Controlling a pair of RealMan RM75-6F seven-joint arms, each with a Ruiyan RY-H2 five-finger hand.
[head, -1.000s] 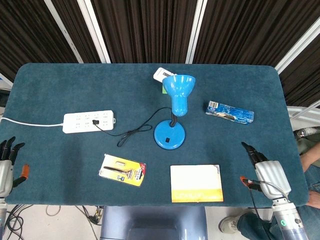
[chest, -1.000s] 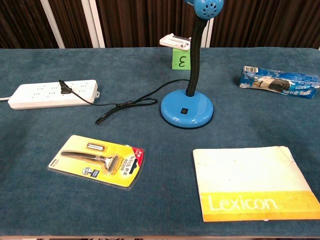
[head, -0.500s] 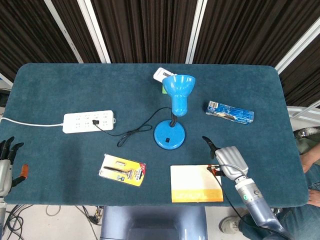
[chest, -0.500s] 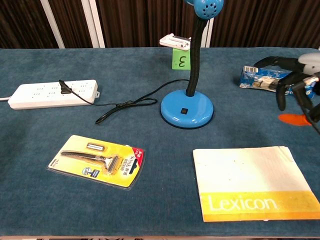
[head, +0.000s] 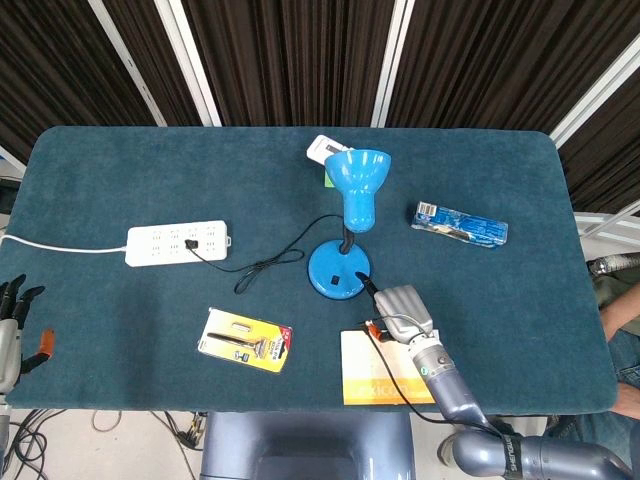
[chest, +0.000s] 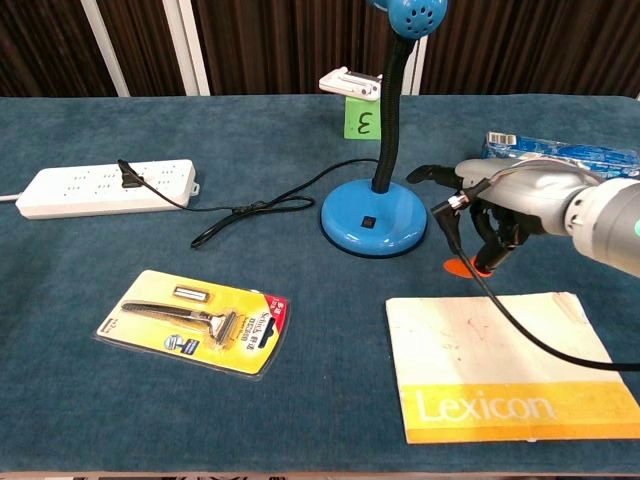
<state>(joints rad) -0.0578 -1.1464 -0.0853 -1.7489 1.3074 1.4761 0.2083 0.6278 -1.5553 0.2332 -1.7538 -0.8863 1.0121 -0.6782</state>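
My left hand (head: 10, 325) sits idle over the table's near-left corner, fingers spread, holding nothing, half cut off by the frame. At centre the blue lamp (head: 340, 270) stands upright on its round base, its shade aimed at the far edge and cropped in the chest view. My right hand (chest: 500, 215) hovers just beside that base, fingers apart and empty, above the Lexicon booklet (chest: 500, 365).

We see the left hand (head: 10, 330) cut off by the head view's left edge. The blue lamp's head (chest: 410, 15) is cropped at the chest view's top. The razor pack's (head: 245, 340) print is perhaps too small to read.
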